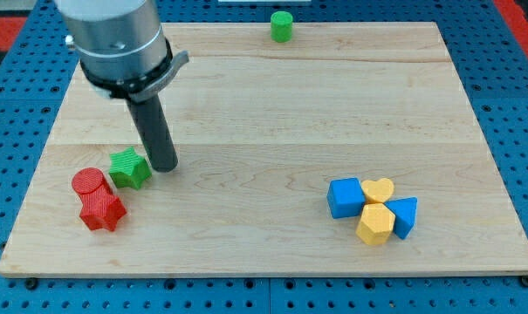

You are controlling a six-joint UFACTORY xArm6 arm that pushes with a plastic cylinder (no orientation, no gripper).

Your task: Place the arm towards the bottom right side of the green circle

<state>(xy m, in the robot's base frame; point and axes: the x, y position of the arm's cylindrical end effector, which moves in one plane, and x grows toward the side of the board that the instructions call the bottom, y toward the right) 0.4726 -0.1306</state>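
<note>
The green circle (282,26) is a small green cylinder standing at the view's top edge of the wooden board (272,105), a little right of centre. My tip (164,166) is far from it, at the view's lower left, just right of a green star block (129,168) and almost touching it. The rod rises from the tip to the grey arm body at the view's top left.
A red cylinder (89,182) and a red star (102,209) sit together at the view's lower left. At the lower right cluster a blue cube (345,197), a yellow heart (379,189), a yellow hexagon (375,224) and a blue triangle (405,215).
</note>
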